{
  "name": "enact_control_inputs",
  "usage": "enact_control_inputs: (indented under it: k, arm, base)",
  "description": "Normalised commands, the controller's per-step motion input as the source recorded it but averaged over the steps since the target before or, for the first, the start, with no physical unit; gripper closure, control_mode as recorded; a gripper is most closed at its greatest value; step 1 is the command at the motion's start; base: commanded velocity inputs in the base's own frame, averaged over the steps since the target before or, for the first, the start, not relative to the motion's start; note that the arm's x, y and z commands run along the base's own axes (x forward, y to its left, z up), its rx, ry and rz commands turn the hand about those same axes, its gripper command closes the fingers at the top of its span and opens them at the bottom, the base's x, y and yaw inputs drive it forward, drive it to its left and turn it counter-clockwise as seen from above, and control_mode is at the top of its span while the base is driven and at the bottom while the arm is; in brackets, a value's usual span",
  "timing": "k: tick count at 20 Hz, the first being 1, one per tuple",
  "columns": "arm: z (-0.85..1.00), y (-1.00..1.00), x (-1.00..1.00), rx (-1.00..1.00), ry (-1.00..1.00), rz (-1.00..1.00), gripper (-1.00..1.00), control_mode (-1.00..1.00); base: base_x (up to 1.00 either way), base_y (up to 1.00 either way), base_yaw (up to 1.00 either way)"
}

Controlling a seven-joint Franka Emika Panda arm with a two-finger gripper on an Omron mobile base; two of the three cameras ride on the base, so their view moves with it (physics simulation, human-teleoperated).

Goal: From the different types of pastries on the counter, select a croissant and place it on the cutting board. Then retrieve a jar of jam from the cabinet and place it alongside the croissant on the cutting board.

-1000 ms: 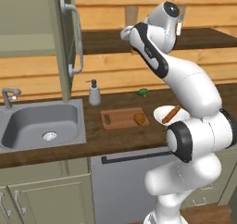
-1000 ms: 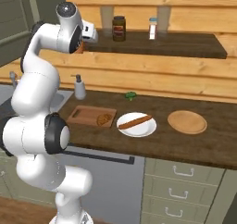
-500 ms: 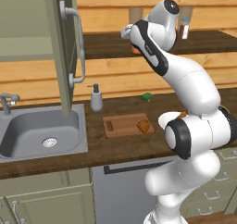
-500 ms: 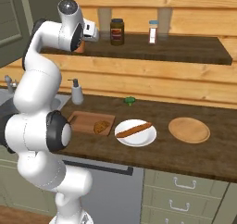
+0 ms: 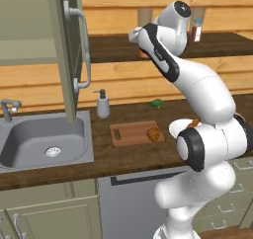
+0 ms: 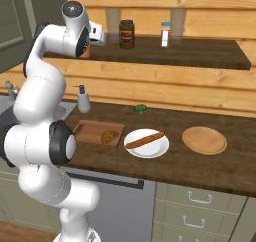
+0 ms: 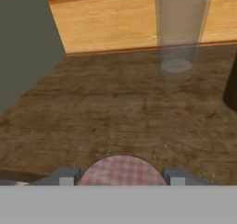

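Observation:
The croissant [image 5: 153, 133] lies on the right end of the wooden cutting board [image 5: 126, 134], and the right base view has the croissant [image 6: 109, 136] there too. My arm reaches up onto the cabinet shelf [image 6: 200, 53]. My gripper [image 7: 122, 177] is shut on the jam jar [image 7: 121, 171], whose pink checkered lid sits between the two fingertips [image 7: 67, 176]. From the right base view the jam jar [image 6: 85, 52] shows as an orange patch under the hand, still standing on the shelf.
A dark jar [image 6: 127, 34] and a small shaker [image 6: 165, 34] stand further right on the shelf, with a clear glass [image 7: 178, 28] behind. The cabinet door [image 5: 69, 50] hangs open on the left. Below are a plate with a long pastry [image 6: 146, 142], a wooden plate [image 6: 204, 140], a soap bottle [image 5: 103, 104] and the sink [image 5: 44, 144].
The whole picture shifted a little early on, so the camera moved. The hand has stayed at the same spot on the shelf around the jar.

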Motion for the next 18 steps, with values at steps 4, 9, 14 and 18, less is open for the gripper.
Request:
enact_control_inputs:
  k: [4,9,14,18]
  arm:
    - [-0.16,-0.01,-0.46,0.00,-0.07,0.00,1.00,-1.00]
    - [-0.37,0.00,-1.00,0.00,-0.12,0.00,1.00,-1.00]
    - [-0.89,0.00,-0.56,0.02,0.02,0.01,1.00,-1.00]
    - [-0.79,0.00,-0.31,0.07,0.10,0.04,1.00,-1.00]
  base:
    - [-0.06,-0.01,0.00]
    - [0.00,0.00,0.00]
    - [0.00,0.00,0.00]
    - [0.00,0.00,0.00]
